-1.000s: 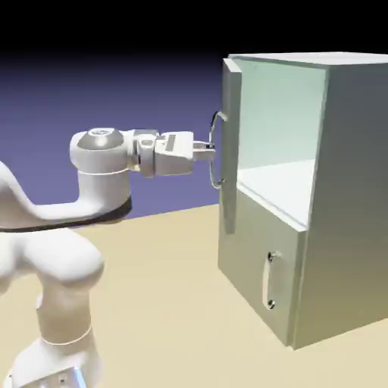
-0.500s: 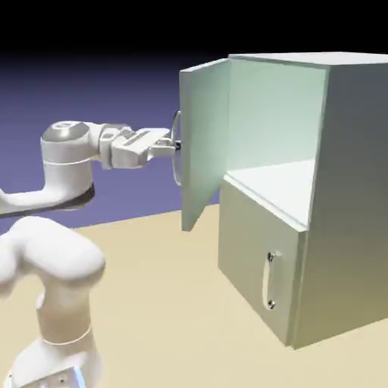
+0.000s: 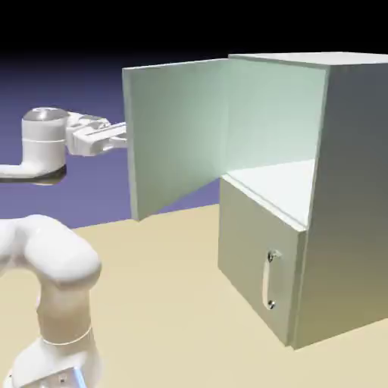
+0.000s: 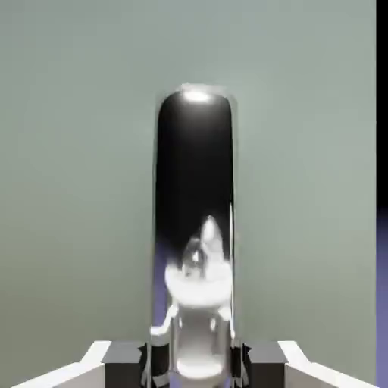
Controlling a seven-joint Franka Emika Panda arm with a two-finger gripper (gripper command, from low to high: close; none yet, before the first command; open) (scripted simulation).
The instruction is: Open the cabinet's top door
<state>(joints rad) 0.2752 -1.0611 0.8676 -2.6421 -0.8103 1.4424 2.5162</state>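
Observation:
The grey-green cabinet (image 3: 356, 189) stands at the exterior view's right. Its top door (image 3: 178, 136) is swung wide open to the left, showing the pale, bare upper compartment. My gripper (image 3: 121, 139) reaches the door's outer face at its free edge, where the panel hides the handle from this camera. In the hand view the long silver handle (image 4: 195, 227) stands upright against the door's panel (image 4: 76, 151). It runs down between my two grey fingertips, and my gripper (image 4: 195, 367) is shut on it.
The shorter lower door (image 3: 258, 265) is closed, with its small silver handle (image 3: 269, 282) on the front. The arm's white base (image 3: 53, 318) rises at the lower left on the tan table (image 3: 167, 303).
The top door has swung from nearly edge-on to wide open. My gripper moved left with the handle in it, and the arm drew back toward the left.

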